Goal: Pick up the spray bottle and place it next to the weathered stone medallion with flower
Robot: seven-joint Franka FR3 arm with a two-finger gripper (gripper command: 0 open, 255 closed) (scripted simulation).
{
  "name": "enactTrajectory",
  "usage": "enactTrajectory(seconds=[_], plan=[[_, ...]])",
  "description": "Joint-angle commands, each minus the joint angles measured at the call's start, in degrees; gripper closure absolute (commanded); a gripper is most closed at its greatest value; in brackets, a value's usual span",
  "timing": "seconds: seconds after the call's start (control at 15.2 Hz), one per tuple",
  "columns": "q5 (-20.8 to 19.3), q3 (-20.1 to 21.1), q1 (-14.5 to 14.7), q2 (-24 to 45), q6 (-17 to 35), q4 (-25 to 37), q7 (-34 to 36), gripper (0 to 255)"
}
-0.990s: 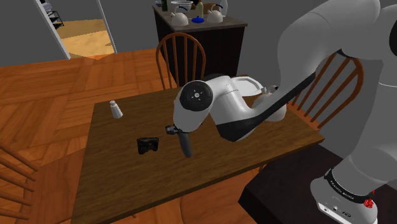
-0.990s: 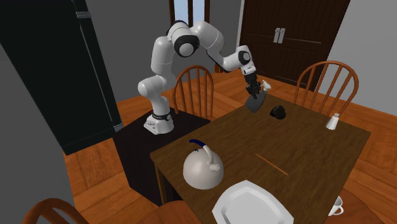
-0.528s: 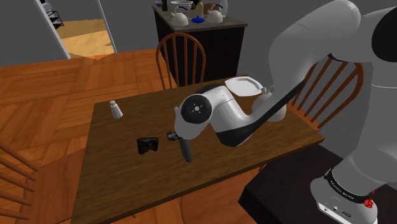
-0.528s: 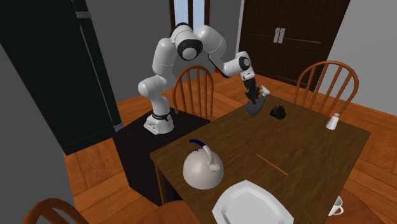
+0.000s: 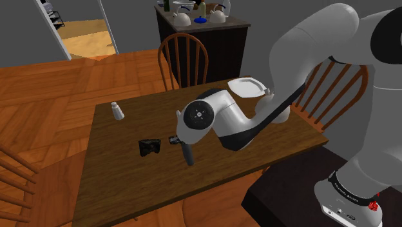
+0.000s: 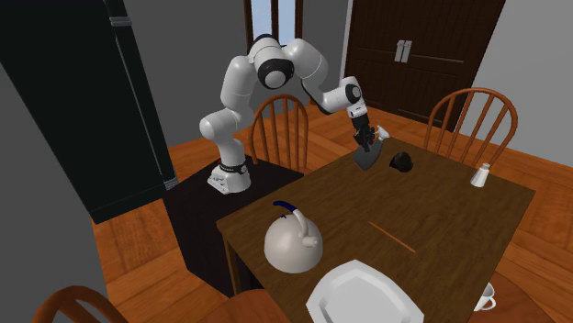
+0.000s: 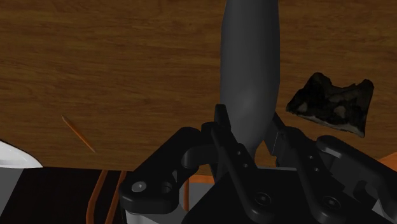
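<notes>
A dark grey spray bottle [image 5: 187, 153] [image 6: 367, 156] [image 7: 249, 70] hangs neck-up in my gripper [image 5: 177, 138] [image 6: 365, 138] [image 7: 249, 124], whose black fingers are shut on its narrow upper part. Its base is low over the wooden table [image 5: 129, 187]; whether it touches the table I cannot tell. The medallion [image 5: 149, 147] [image 6: 400, 162] [image 7: 331, 105] is a small dark, rough-edged piece standing on its edge on the table. It is a short gap from the bottle, toward the shoulder view's left.
A white shaker [image 5: 116, 111] [image 6: 479, 175] stands farther along the table. A white plate [image 5: 246, 86], a white kettle [image 6: 290, 240] and a thin orange stick [image 6: 392, 235] lie at the other end. Wooden chairs [image 5: 183, 58] [image 6: 468, 115] ring the table.
The arm has lowered the held bottle a little toward the table, almost straight down. The medallion and the other things have not moved.
</notes>
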Motion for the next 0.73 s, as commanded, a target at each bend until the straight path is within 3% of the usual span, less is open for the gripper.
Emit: enactTrajectory(seconds=[0.0, 0.07, 0.4, 0.66], plan=[[0.1, -0.08, -0.05, 0.18, -0.03, -0.21, -0.05, 255], [0.18, -0.02, -0.13, 0.1, -0.02, -0.23, -0.13, 0], [0.1, -0.08, -0.05, 0.18, -0.03, -0.21, -0.05, 0], [6.99, 5.41, -3.24, -6.04, -1.44, -1.87, -2.82, 0]])
